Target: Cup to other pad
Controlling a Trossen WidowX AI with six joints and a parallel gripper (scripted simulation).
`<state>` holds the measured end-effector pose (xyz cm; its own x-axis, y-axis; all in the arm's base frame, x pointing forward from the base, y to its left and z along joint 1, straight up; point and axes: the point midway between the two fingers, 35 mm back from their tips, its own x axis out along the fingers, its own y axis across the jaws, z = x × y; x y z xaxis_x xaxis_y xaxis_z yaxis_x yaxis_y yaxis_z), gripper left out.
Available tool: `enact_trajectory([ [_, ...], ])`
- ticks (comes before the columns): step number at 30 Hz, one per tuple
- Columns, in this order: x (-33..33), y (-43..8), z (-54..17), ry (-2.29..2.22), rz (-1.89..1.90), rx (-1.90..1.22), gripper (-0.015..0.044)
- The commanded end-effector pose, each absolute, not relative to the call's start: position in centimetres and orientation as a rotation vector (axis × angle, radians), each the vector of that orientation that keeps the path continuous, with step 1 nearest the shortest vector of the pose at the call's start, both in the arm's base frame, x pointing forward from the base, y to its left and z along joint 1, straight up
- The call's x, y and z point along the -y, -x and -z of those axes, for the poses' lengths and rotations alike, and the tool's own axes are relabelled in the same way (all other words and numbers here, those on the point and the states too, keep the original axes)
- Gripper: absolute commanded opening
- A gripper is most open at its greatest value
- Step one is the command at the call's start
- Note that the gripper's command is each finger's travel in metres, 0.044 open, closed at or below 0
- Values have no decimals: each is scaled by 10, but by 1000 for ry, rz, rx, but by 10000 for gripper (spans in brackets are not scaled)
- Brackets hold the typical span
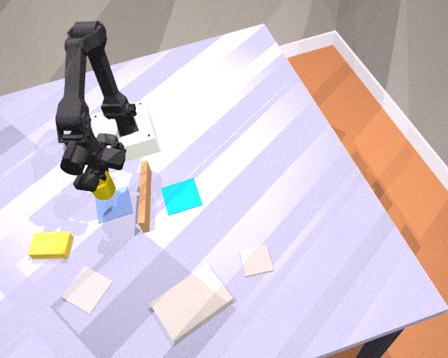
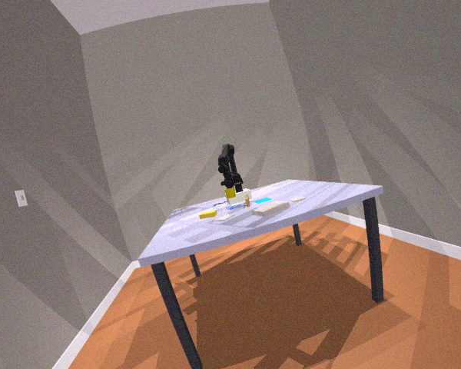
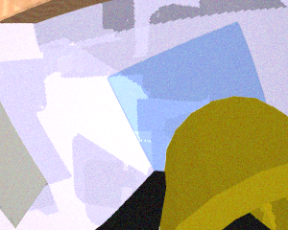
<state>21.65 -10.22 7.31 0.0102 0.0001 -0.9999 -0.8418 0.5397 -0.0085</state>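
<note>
The claw (image 1: pixel 96 183) is closed on the yellow cup (image 1: pixel 105 188), gripping its rim so it hangs upright and the marbles stay inside. The cup is lifted above the pale blue pad (image 1: pixel 115 206), toward the left edge of the tabletop (image 1: pixel 293 192). An orange bar (image 1: pixel 143 196) separates it from the cyan pad (image 1: pixel 181 195).

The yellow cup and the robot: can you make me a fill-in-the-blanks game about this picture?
1. The gripper is shut on the ____ cup.
2. The cup hangs over the pale ____ pad.
3. A standing wooden bar lies between that pad and the ____ pad.
4. The yellow block lies on the ____.

Missing words: yellow; blue; cyan; table
</note>
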Motion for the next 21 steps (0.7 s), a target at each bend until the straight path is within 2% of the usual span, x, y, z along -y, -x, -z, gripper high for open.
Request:
enact_trajectory([
  [1, 102, -216, -85, 791, -766, -1415, 0],
  [21, 101, -217, -81, 788, -773, -1413, 0],
])
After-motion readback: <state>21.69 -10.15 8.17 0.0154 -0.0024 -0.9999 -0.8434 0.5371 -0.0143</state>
